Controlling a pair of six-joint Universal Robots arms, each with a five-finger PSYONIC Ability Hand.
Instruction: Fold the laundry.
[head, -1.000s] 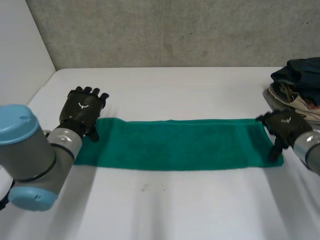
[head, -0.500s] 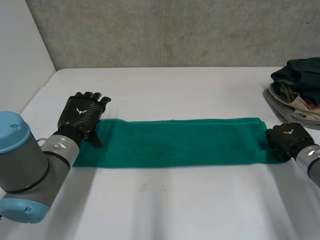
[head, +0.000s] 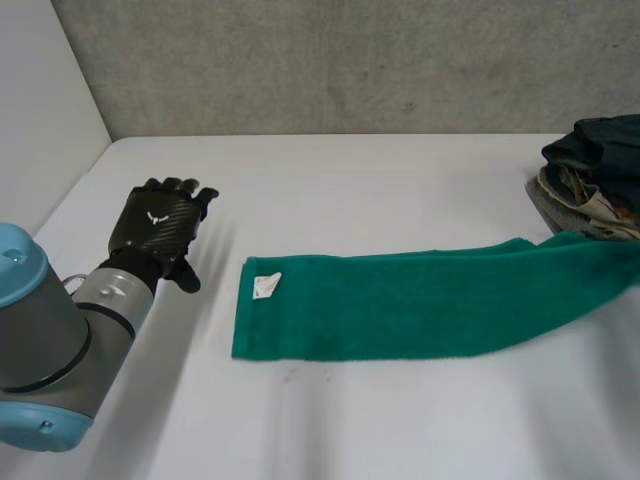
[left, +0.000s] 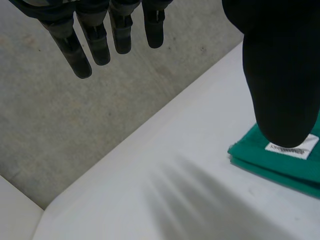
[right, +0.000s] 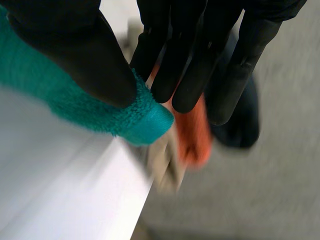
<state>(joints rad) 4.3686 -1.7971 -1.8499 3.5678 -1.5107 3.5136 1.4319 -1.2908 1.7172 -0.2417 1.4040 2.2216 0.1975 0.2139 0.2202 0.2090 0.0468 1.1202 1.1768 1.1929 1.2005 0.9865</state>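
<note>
Since the frame half a second back, the green towel (head: 400, 305) has slid to my right across the white table (head: 350, 430). Its left end, then tucked beside the left hand (head: 160, 225), now lies well apart from it. A white label (head: 266, 286) has turned up at that end's far corner.

I read the left hand as about where it was, back toward the head camera, over bare table. From that arm's wrist camera its fingers (left: 100, 40) hang straight and relaxed, thumb out, holding nothing.

The right hand (right: 75, 50) is clamped on the towel's other end, thumb on one face and straight fingers on the other, pinching the rolled edge. That end now angles up off the table, close by the clothes pile (head: 592, 175).

Materials:
- Towel is terry with a nubby loop surface, folded into a long narrow band; doubled layers show at the labelled end.
- Label is flat, rectangular and printed.
- Pile is dark and pale crumpled fabrics with an orange patch among them.
- Table is smooth and matte.
- Behind it, the wall (head: 350, 60) is rough grey concrete.
</note>
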